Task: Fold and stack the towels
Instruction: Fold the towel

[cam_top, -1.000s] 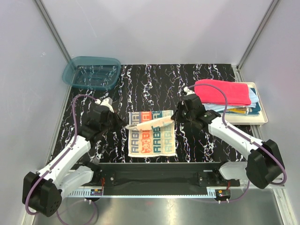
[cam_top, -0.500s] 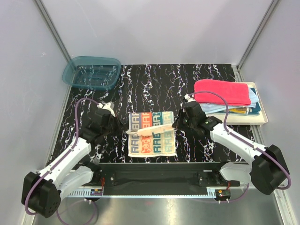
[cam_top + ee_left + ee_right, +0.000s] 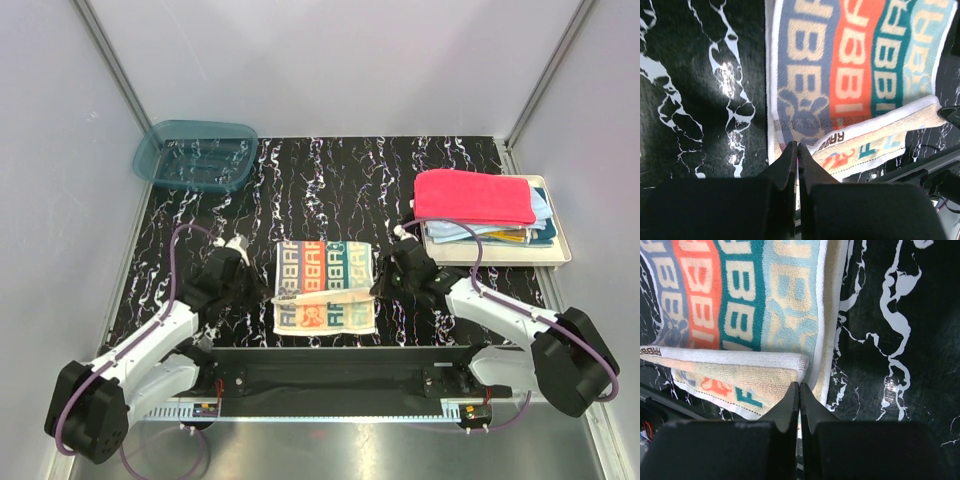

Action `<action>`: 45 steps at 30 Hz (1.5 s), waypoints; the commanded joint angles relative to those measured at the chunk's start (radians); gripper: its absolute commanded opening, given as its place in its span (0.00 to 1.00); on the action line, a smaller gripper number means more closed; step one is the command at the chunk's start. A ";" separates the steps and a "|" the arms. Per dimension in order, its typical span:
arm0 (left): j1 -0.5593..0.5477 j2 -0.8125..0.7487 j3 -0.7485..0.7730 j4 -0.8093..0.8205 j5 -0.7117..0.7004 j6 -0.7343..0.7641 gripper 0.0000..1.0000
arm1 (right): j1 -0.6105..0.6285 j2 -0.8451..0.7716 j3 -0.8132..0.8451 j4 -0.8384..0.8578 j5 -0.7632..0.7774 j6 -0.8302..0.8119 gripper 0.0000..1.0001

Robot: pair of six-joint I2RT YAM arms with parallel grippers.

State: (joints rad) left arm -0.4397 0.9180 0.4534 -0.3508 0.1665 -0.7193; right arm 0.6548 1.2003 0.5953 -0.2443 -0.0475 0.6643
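Observation:
The red/teal lettered towel (image 3: 325, 262) lies in the middle of the black marbled table, with a strip of it drawn over itself toward the near edge. My left gripper (image 3: 270, 296) is shut on the left end of that turned-over strip (image 3: 860, 147). My right gripper (image 3: 374, 288) is shut on its right end (image 3: 740, 375). In both wrist views the jaws are pressed together at the strip's corners, left gripper (image 3: 797, 146), right gripper (image 3: 799, 385). More folded towels, a red-pink one (image 3: 472, 197) on top, are stacked at the right.
The stacked towels rest on a cream tray (image 3: 555, 257) at the right edge. A translucent teal bin (image 3: 195, 155) stands at the back left. The arms' base rail (image 3: 330, 375) runs just below the towel's near edge.
Both grippers have moved toward the near edge, carrying the towel's lifted edge with them; the raised strip now sits lower and nearer over the towel.

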 commanded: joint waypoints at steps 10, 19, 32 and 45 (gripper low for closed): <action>-0.014 -0.070 -0.039 0.001 0.011 -0.025 0.00 | 0.011 -0.064 -0.023 0.047 -0.009 0.014 0.03; -0.014 -0.160 0.089 -0.132 -0.025 -0.006 0.00 | 0.012 -0.105 0.050 -0.032 0.011 -0.011 0.03; -0.014 -0.156 -0.022 -0.096 0.017 -0.028 0.04 | 0.011 -0.119 -0.048 0.003 -0.005 0.023 0.13; -0.016 -0.117 0.063 -0.086 0.001 -0.008 0.33 | 0.012 -0.104 0.004 -0.023 0.035 -0.006 0.30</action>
State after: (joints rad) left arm -0.4515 0.7750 0.4374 -0.4835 0.1753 -0.7502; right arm 0.6575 1.0897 0.5163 -0.2703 -0.0601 0.6834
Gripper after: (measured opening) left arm 0.329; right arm 0.300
